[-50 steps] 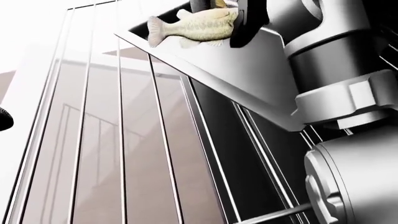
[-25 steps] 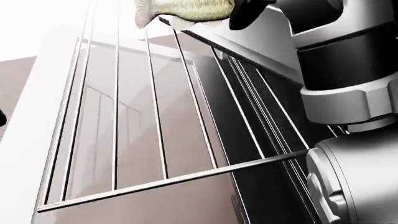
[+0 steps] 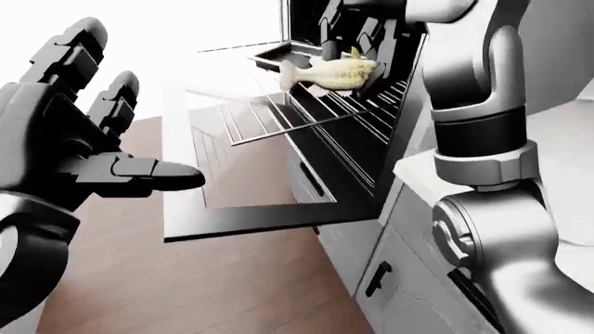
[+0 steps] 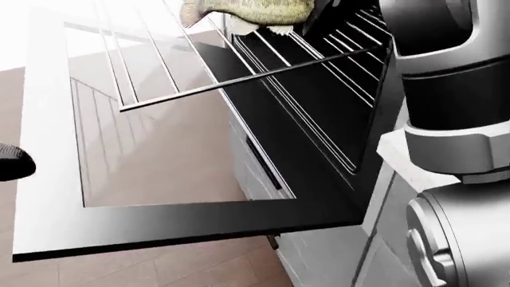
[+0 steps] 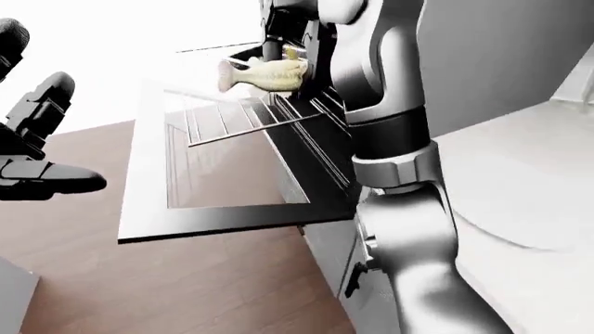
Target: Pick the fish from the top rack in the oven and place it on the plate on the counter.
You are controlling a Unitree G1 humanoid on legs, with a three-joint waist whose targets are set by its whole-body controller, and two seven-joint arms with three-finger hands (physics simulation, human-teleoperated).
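The right hand (image 3: 357, 31) has its dark fingers closed on the fish (image 3: 332, 72), held above the pulled-out rack (image 3: 306, 115) at the frame's top centre, so the pick looks done. The left hand (image 3: 69, 132) hangs spread and empty at left. Next, carry it to the bench (image 5: 520, 181); the plate isn't clearly visible.

In the left-eye view the oven door (image 3: 251, 209) hangs open over the floor (image 3: 186, 285), left of the oven (image 3: 371, 118). The rack (image 3: 306, 115) juts out above the door, the fish (image 3: 334, 71) over it. The counter (image 5: 529, 174) lies right of the oven.
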